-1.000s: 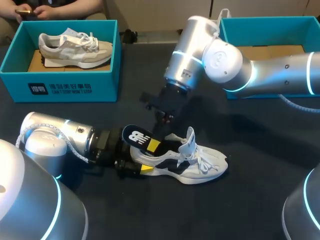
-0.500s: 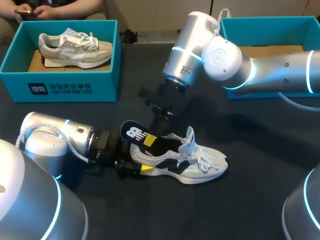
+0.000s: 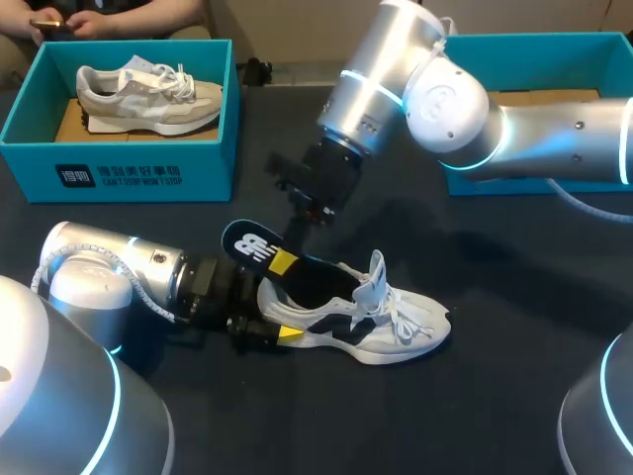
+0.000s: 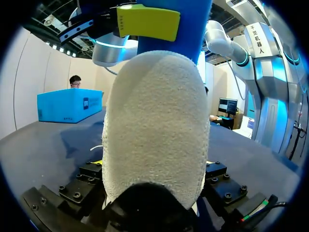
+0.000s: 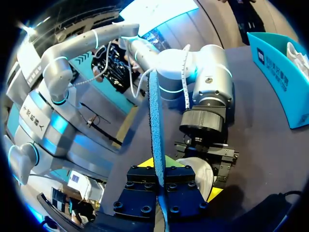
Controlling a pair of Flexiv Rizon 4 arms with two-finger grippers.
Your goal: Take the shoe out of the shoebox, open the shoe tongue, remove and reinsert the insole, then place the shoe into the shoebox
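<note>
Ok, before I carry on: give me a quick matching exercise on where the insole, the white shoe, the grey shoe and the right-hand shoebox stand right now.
Things
1. insole
2. white shoe
3. grey shoe
4. right shoebox

States
A. lying in the left shoebox
B. on the table, heel held in the left pincer
C. at the far right, no shoe visible inside
D. part-way out of the shoe, clamped in the right pincer

Pairs: 1-D, 2-B, 3-A, 4-C
</note>
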